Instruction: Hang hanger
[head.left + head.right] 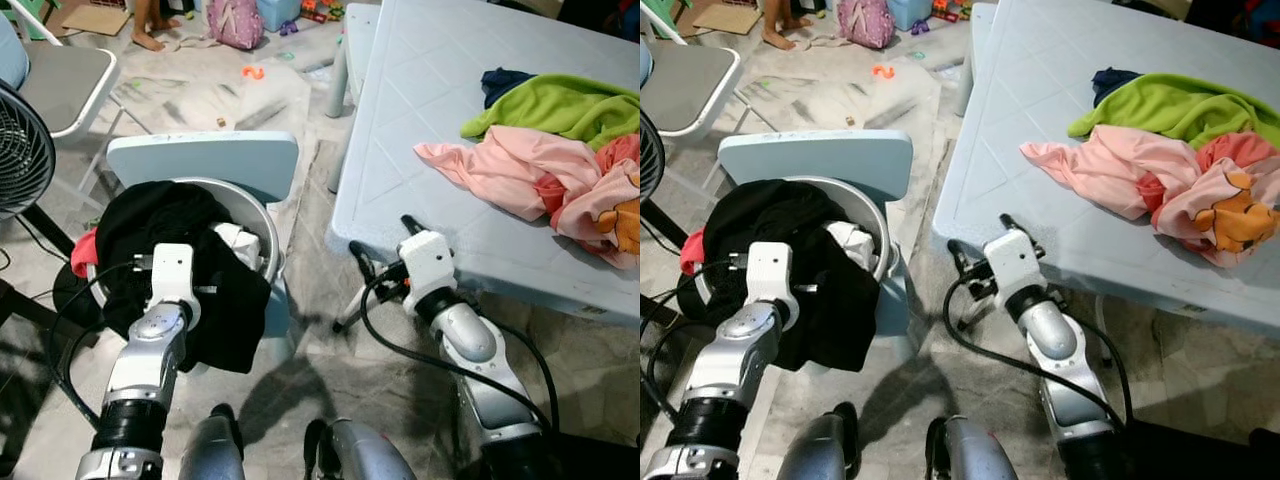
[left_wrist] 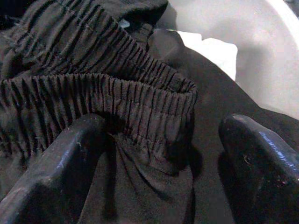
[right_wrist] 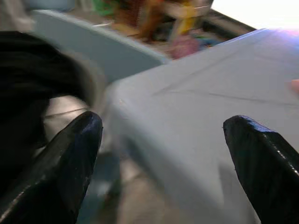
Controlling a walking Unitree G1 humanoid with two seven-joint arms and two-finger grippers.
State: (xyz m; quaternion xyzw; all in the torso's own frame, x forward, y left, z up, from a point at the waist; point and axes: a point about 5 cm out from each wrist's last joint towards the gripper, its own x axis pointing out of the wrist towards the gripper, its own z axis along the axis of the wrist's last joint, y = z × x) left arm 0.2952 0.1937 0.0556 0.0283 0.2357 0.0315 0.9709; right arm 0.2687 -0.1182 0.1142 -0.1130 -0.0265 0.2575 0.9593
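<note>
1. A round white plastic laundry basket (image 1: 262, 225) sits on a pale blue chair at about 9 o'clock in the head view, heaped with clothes.
2. A black garment with a ribbed elastic waistband (image 2: 107, 100) spills over the basket's near rim and hangs down its front; a white cloth (image 1: 240, 243) and a red one (image 1: 83, 252) peek out beside it.
3. The left gripper (image 2: 161, 163) is down over the basket. In its wrist view the two black fingers (image 2: 60, 172) stand wide apart with the gathered waistband lying between them, the left finger touching the fabric; they have not closed on it.
4. The right gripper (image 3: 163, 163) hovers at about 3 o'clock, just beside the near corner of the pale blue plastic table (image 1: 430, 120). Its fingers are spread wide and hold nothing; the table corner shows between them in the blurred wrist view.
5. On the table at about 2 o'clock lies a heap of clothes: a lime green fleece (image 1: 560, 105), a pink shirt (image 1: 510, 170) and a dark blue piece (image 1: 505, 80).
6. I cannot make out a hanger in these pictures.
7. At 12 o'clock the floor is strewn with toys and a pink backpack (image 1: 235, 22); a person's bare feet (image 1: 150, 38) stand beside it.
8. A black fan grille (image 1: 20, 150) shows at 10 o'clock.
</note>
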